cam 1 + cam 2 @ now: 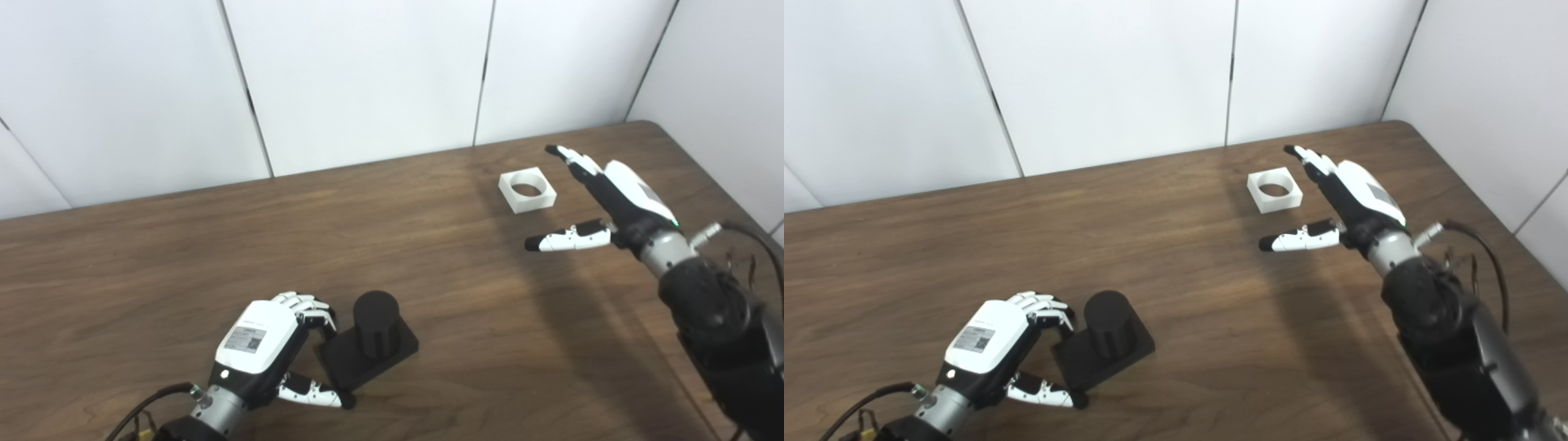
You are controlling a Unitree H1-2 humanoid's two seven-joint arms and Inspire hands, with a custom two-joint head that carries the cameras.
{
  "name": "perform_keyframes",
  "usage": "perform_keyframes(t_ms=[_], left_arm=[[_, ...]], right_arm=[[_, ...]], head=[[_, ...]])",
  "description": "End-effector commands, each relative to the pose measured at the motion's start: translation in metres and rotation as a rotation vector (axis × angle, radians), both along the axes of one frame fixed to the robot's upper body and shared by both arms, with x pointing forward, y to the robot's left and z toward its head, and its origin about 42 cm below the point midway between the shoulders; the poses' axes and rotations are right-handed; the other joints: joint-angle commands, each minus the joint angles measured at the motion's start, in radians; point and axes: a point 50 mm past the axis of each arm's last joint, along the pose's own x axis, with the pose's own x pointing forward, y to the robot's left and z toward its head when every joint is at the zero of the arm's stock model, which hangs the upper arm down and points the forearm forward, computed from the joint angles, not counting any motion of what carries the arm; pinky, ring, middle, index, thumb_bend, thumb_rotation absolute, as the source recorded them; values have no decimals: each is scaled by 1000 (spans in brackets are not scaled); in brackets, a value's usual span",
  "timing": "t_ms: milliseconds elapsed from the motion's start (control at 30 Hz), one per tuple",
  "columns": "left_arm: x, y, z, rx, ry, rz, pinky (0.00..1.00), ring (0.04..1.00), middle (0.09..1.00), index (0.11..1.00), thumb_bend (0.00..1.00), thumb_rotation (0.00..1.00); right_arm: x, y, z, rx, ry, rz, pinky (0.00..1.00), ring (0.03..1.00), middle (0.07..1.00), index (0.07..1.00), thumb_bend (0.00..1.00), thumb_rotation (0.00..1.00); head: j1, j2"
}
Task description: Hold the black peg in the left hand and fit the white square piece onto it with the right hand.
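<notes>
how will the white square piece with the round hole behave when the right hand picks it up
The white square piece with the round hole looks rigid and probably light, being hollow. Lying flat on the wooden table, it shouldn't roll, though its smooth sides might slip.

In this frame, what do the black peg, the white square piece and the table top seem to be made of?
Black peg: probably matte plastic, perhaps printed; uniform dull black with no shine, faint vertical ridges on the cylinder.
White square piece: likely matte plastic too; even white, crisp edges, clean round hole.
Table: wood or wood-look laminate, satin finish; brown grain streaks with soft reflections. The pictures cannot tell which.
</notes>
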Motion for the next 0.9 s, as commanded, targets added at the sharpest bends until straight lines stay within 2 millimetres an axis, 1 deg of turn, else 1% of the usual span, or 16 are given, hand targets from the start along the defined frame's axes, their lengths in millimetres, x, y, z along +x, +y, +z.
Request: perform_keyframes(t_ms=[0, 267, 433, 567, 633, 867], left_arm=[[-17, 2, -28, 141, 79, -12, 833, 799, 739, 487, 521, 54], [-18, 0, -27, 141, 75, -13, 823, 792, 733, 487, 521, 53], [-20, -2, -26, 149, 79, -11, 829, 797, 736, 487, 521, 54], [-21, -3, -25, 152, 72, -11, 821, 792, 733, 487, 521, 54], [-22, -4, -25, 154, 72, -10, 819, 791, 732, 487, 521, 54], [-25, -8, -23, 158, 76, -9, 824, 795, 735, 488, 521, 55]], right_arm=[[13, -4, 26, -83, -68, 16, 992, 1000, 983, 936, 922, 270], [49, -15, 46, -210, 0, 12, 1000, 1000, 1000, 951, 925, 228], [75, -22, 55, -289, 63, 1, 1000, 1000, 1000, 958, 922, 234], [90, -22, 59, -325, 98, -5, 1000, 1000, 1000, 954, 905, 194], [102, -22, 59, -357, 121, -7, 1000, 1000, 1000, 957, 899, 179], [134, -20, 56, -469, 170, 0, 1000, 1000, 997, 955, 893, 167]], head=[[0, 1], [-15, -4], [-17, -7], [-15, -8], [-12, -9], [-4, -13]])
